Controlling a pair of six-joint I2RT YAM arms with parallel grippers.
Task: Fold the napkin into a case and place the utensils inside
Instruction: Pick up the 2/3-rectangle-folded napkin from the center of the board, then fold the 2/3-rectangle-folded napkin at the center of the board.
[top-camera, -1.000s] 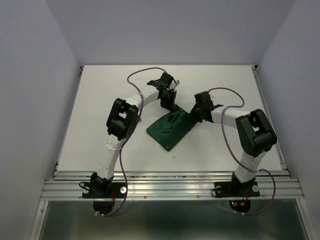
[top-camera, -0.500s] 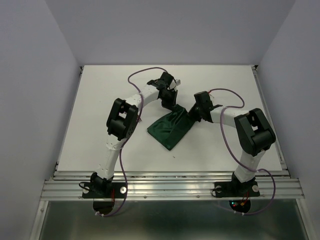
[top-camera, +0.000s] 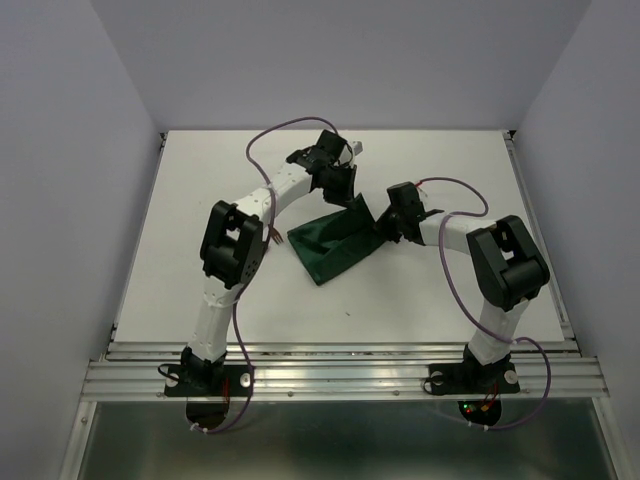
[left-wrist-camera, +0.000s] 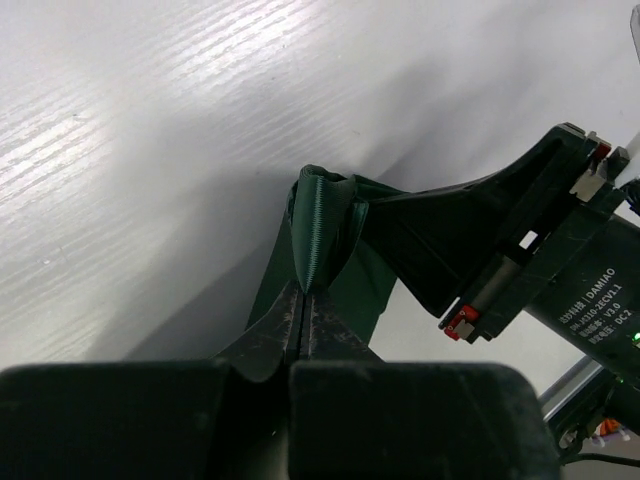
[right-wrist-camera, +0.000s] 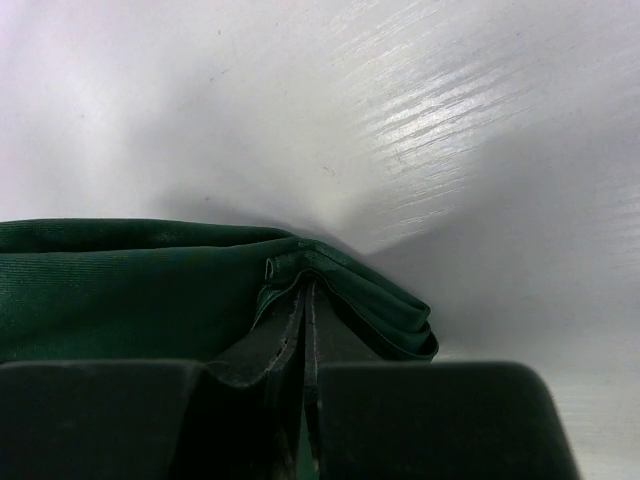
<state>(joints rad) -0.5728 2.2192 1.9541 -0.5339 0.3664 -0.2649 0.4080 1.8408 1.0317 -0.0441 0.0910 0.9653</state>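
Observation:
The dark green napkin (top-camera: 330, 243) lies folded in the middle of the white table, its far corner lifted. My left gripper (top-camera: 352, 203) is shut on its far corner, and in the left wrist view the cloth (left-wrist-camera: 318, 235) bunches up out of the closed tips of that gripper (left-wrist-camera: 304, 290). My right gripper (top-camera: 380, 228) is shut on the right corner; the right wrist view shows layered napkin edges (right-wrist-camera: 330, 270) pinched at the tips of that gripper (right-wrist-camera: 304, 285). The two grippers stand close together. A fork's tines show beside the left arm.
The white table (top-camera: 200, 200) is bounded by a metal rail (top-camera: 340, 375) along the near edge and grey walls on three sides. The right arm's wrist (left-wrist-camera: 540, 240) fills the right of the left wrist view.
The left arm has swung its elbow left and raised the napkin's far corner. The cloth has shifted slightly left and stretched. The right gripper has barely moved.

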